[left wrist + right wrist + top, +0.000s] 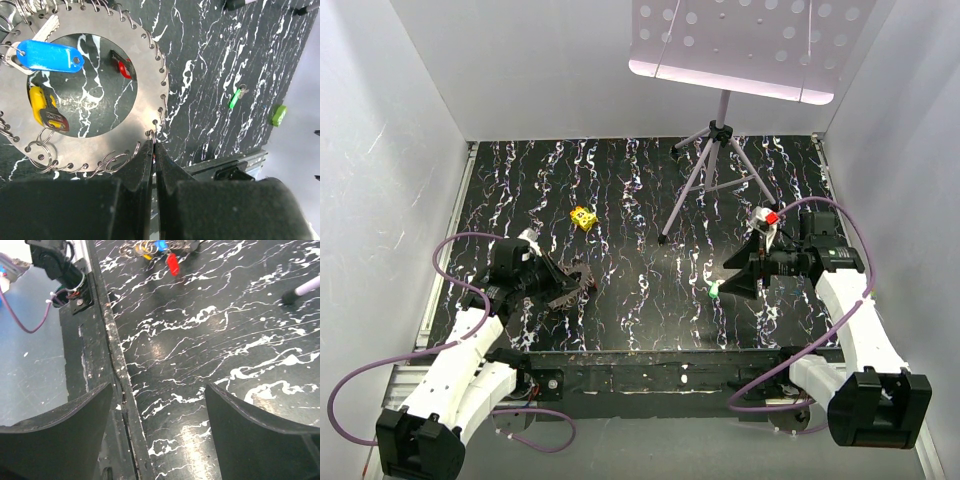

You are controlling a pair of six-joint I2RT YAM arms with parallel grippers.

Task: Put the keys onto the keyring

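Nearest us, we see our left gripper (153,146) with its fingers pressed together on the rim of a perforated steel disc (145,65), whose edge holes carry thin silvery wire keyrings (41,150). A yellow-headed key (46,107), a red key (123,66) and a blue tag (50,55) hang in its opening. Our right gripper (157,390) stands spread wide over the marbled table (240,330). A green key (715,292) lies loose near it; farther back sit a yellow block (583,217) and the tripod (715,160).
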